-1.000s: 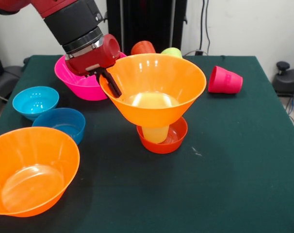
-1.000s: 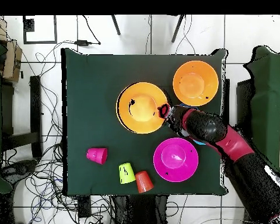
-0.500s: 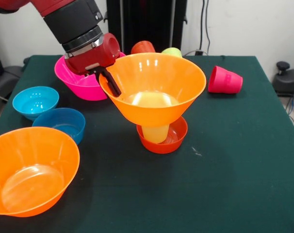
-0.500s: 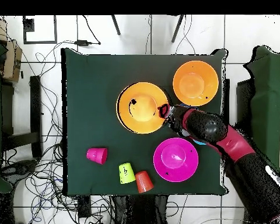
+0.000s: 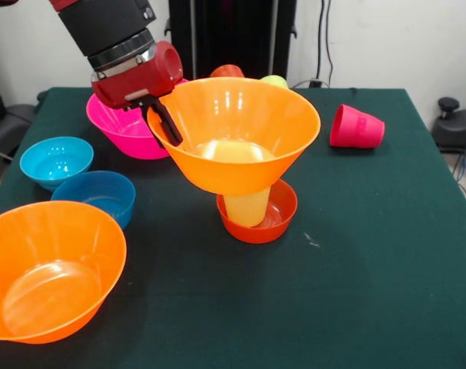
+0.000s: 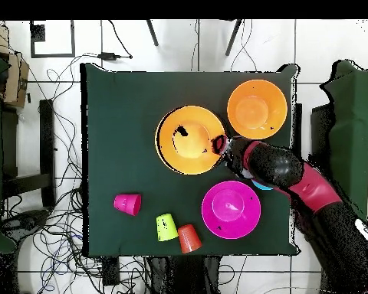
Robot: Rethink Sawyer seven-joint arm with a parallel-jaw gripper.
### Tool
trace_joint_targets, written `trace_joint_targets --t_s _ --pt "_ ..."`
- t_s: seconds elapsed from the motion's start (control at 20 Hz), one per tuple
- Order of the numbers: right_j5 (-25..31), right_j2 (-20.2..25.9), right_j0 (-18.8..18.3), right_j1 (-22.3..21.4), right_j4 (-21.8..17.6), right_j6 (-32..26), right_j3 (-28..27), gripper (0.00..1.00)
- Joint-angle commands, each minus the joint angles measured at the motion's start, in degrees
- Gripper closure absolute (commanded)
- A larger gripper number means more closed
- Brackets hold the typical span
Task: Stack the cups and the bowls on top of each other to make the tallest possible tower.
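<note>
Now the tool (image 5: 165, 123) is clamped on the rim of the large orange bowl (image 5: 241, 138), held tilted over the pale yellow cup (image 5: 247, 206) standing in the small red-orange bowl (image 5: 283, 215) on the bench (image 5: 371, 254).

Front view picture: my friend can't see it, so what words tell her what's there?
A robot's claw grips the rim of a big orange bowl, holding it on a yellow cup standing in a small red bowl. More bowls and cups sit around on the green table.
</note>
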Motion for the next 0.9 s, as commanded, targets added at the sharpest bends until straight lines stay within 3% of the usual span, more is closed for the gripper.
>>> trace_joint_targets --t_s 0.05,0.3,0.9 --pt "6.27 -1.64 2.99 -0.81 -0.75 2.51 0.92 1.0" --pt "4.6 -2.33 3.13 0.51 -0.91 3.56 2.08 1.0" --pt "10.36 -6.23 5.03 0.73 1.07 6.43 3.5 1.0"
